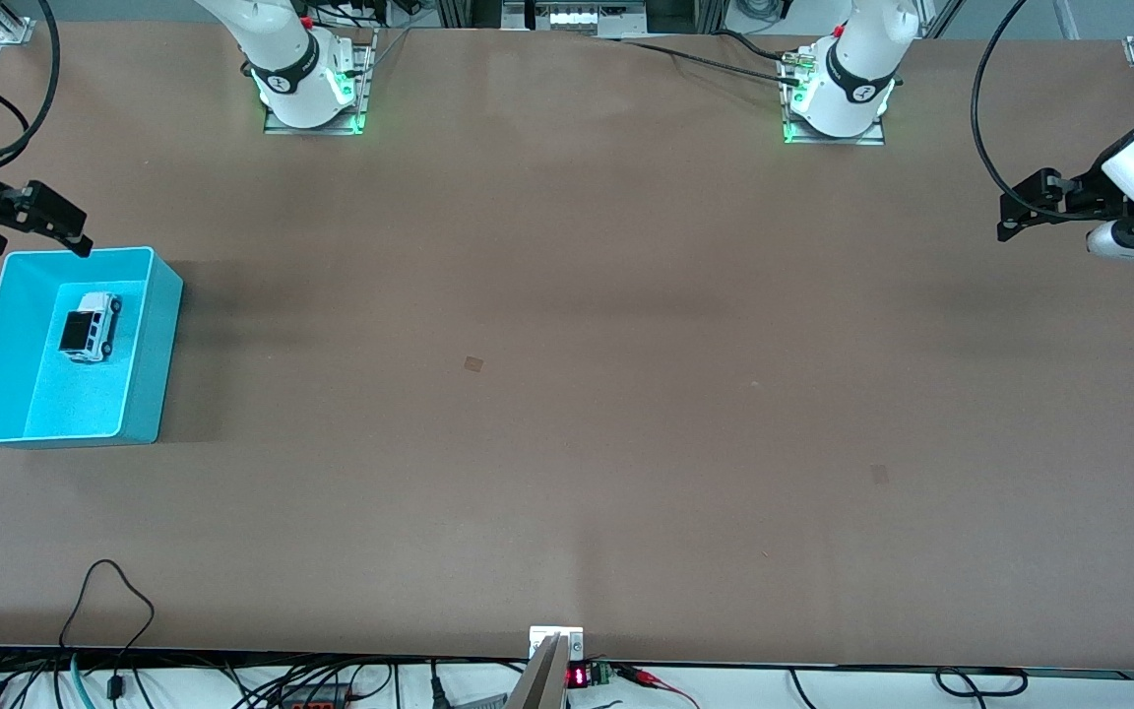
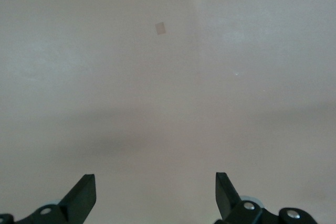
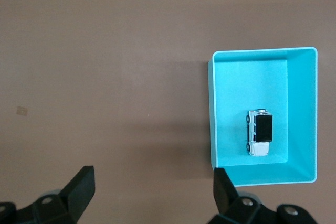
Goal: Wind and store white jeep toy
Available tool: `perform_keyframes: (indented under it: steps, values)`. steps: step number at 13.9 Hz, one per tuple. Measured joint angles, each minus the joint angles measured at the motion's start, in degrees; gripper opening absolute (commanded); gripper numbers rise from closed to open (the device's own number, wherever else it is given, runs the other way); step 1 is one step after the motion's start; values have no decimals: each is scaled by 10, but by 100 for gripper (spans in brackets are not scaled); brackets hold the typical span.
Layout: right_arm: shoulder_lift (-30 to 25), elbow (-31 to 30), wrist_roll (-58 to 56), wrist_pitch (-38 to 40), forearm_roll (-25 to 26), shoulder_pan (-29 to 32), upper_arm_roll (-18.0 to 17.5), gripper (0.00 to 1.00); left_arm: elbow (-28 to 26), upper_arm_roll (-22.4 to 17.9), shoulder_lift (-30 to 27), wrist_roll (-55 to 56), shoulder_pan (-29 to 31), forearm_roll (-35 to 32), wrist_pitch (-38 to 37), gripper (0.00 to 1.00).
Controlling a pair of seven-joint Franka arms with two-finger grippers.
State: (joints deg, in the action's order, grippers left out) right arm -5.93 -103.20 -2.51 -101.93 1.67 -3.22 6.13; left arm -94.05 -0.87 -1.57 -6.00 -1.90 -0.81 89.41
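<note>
1. Nearest the front camera, a thin black cable (image 1: 109, 601) loops onto the brown tabletop (image 1: 567, 443) at its near edge, toward the right arm's end.
2. Farther from the camera, a small pale patch (image 1: 879, 474) marks the tabletop toward the left arm's end, and a second patch (image 1: 473, 363) lies near the middle.
3. The cyan bin (image 1: 149, 345) stands on the tabletop at the right arm's end, open side up.
4. The white jeep toy (image 1: 92, 326) rests on its wheels on the bin's floor, black roof panel up, in the half of the bin farther from the camera and touching no wall. The right wrist view shows it in the same place (image 3: 260, 132) inside the bin (image 3: 303, 114).
5. The right tool (image 1: 31, 222) hangs over the bin's farther rim, up in the air and clear of the toy. Its fingers (image 3: 81, 187) are spread wide and hold nothing.
6. The left tool (image 1: 1025, 207) hangs over the bare tabletop at the left arm's end, well apart from the bin. Its fingers (image 2: 84, 195) are likewise spread wide with nothing between them.
</note>
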Motion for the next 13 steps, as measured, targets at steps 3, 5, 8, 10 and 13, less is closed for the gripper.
perform_keyframes:
  steps: [3, 5, 8, 10, 13]
  values:
    - [-2, -3, 0, 0, -2, 0, -14, 100, 0, 1, 0, 0, 0, 0, 0, 100]
    - [-2, -4, 0, 0, -15, 4, -25, 100, 0, 1, 0, 0, 0, 0, -1, 100]
    - [-2, -4, 0, 5, -23, 19, -49, 100, 0, 1, 0, 0, 1, 0, -12, 100]
    - [-2, -4, 0, 30, -23, 21, -54, 100, 0, 0, 1, 0, 2, 0, -25, 100]
    - [0, 3, 0, 34, -23, 21, -56, 100, 0, 1, 2, 0, 1, 0, -29, 100]
